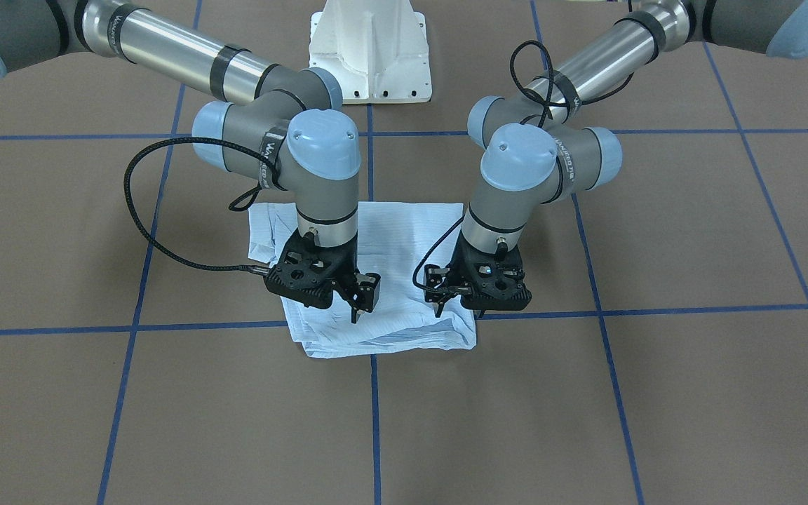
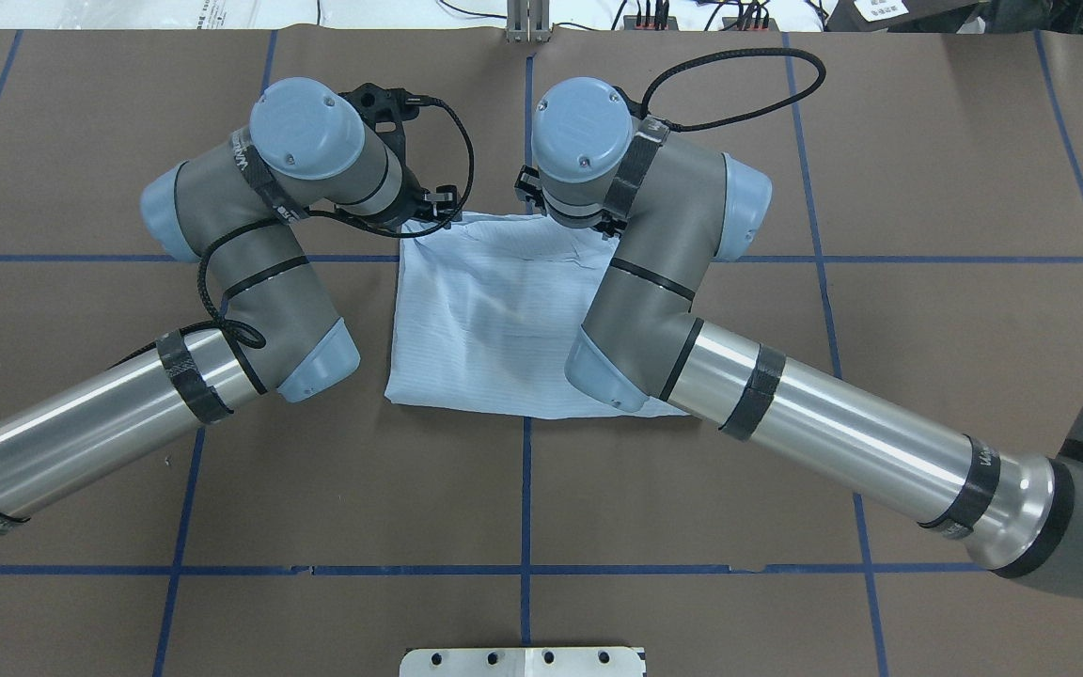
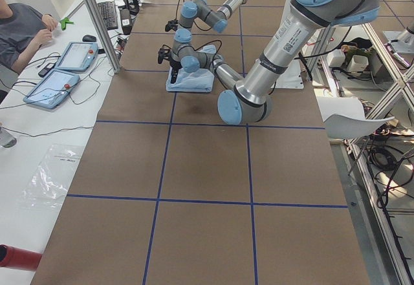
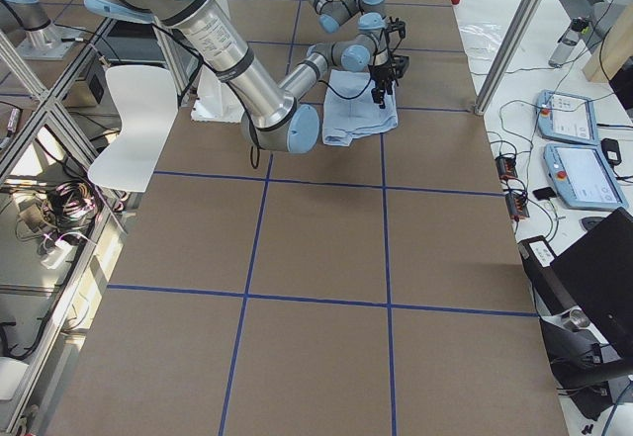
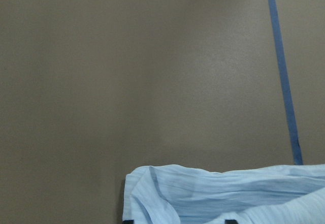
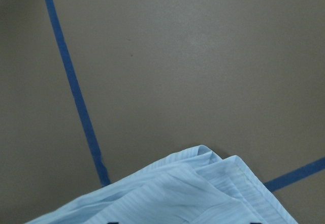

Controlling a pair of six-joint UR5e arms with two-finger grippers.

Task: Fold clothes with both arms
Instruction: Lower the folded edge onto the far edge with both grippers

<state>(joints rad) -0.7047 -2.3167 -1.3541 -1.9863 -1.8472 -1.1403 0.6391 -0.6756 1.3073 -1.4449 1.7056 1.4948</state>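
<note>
I see the shirt [image 2: 485,320] folded into a rough rectangle, lying flat at the middle of the table [image 1: 656,393]. Both grippers point down over its edge farthest from the base. The left gripper [image 1: 439,307] is near one corner and the right gripper [image 1: 356,312] near the other. Each wrist view shows dark fingertips [image 6: 112,222] well apart at its bottom edge, with cloth between them, so I read both as spread wide.

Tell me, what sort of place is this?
Probably a robotics lab: a left arm and right arm over a shirt on a tape-gridded table, control tablets on a side bench.
</note>
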